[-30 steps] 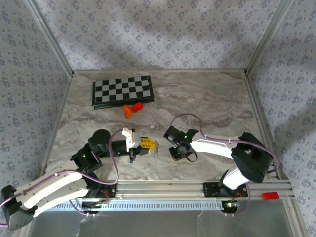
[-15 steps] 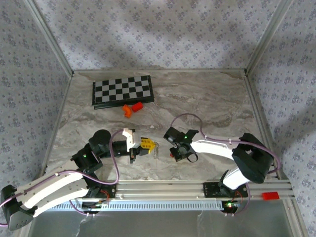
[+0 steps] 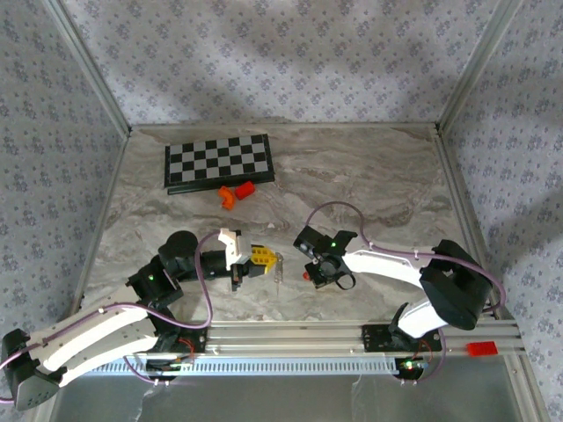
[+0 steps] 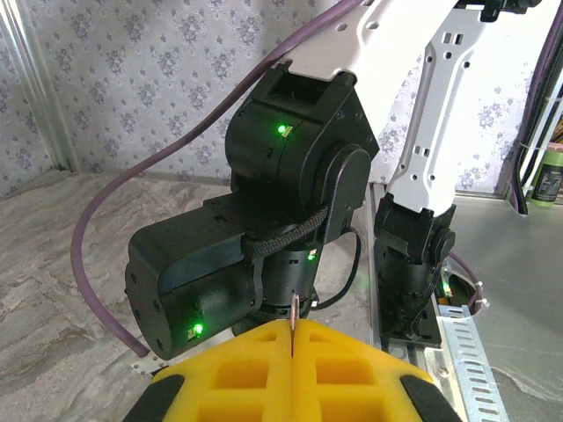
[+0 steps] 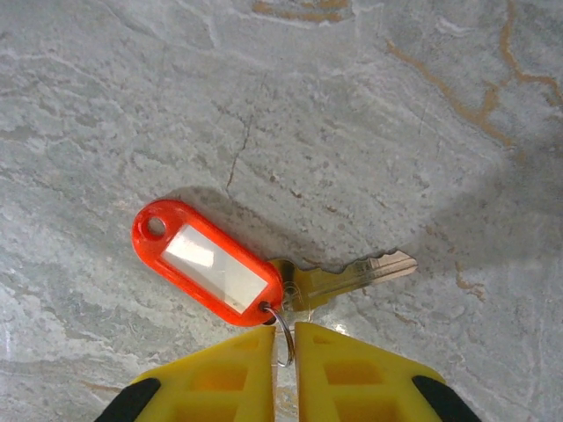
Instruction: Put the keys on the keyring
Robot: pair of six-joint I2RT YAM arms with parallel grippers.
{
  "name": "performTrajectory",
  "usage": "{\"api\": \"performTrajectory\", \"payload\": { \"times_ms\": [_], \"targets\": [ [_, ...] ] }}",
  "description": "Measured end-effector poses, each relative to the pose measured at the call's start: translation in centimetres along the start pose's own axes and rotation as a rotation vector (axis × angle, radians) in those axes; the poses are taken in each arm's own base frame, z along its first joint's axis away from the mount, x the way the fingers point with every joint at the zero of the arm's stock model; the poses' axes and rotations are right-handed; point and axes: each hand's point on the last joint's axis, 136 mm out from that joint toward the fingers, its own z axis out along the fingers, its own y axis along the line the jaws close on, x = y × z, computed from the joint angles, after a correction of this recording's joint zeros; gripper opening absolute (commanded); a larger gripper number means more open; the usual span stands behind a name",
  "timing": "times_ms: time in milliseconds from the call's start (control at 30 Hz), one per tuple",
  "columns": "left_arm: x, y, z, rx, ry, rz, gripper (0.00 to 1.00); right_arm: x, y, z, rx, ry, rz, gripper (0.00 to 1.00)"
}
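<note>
In the right wrist view the keyring lies on the marble: a red plastic tag (image 5: 207, 261) with its thin wire ring (image 5: 285, 345) lying between my right gripper's (image 5: 283, 347) yellow fingers, which are still slightly open. One key (image 5: 356, 274) lies flat beside the tag, its head at the ring. My left gripper (image 4: 291, 341) is shut on a second key (image 4: 291, 315), seen edge-on and sticking up from the closed fingers. From above, the left gripper (image 3: 269, 262) holds this key (image 3: 279, 271) just left of the right gripper (image 3: 314, 274) and the red tag (image 3: 305, 275).
A folded chessboard (image 3: 219, 163) lies at the back left with two orange blocks (image 3: 236, 192) in front of it. An aluminium rail (image 3: 352, 335) runs along the near edge, with a small red piece (image 3: 481, 348) at its right end. Wallpapered walls enclose the table.
My right gripper's fingers have closed in on the wire ring and the wrist has shifted slightly. The left gripper has kept its grip on its key and stayed put.
</note>
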Motion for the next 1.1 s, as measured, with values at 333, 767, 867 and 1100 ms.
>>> {"api": "performTrajectory", "payload": {
  "times_ms": [333, 767, 867, 1100],
  "targets": [
    [0.0, 0.0, 0.0, 0.0, 0.0, 0.0, 0.0, 0.1, 0.2, 0.0, -0.013, 0.007, 0.002, 0.21],
    [0.0, -0.1, 0.0, 0.003, 0.0, 0.0, 0.0, -0.3, -0.7, 0.1, -0.031, 0.02, 0.028, 0.22],
    [0.0, -0.1, 0.0, 0.003, 0.0, 0.0, 0.0, -0.4, -1.0, 0.1, -0.046, 0.027, 0.03, 0.24],
    [0.0, -0.1, 0.0, 0.003, 0.0, 0.0, 0.0, -1.4, -0.8, -0.3, -0.128, 0.046, 0.01, 0.25]
  ]
}}
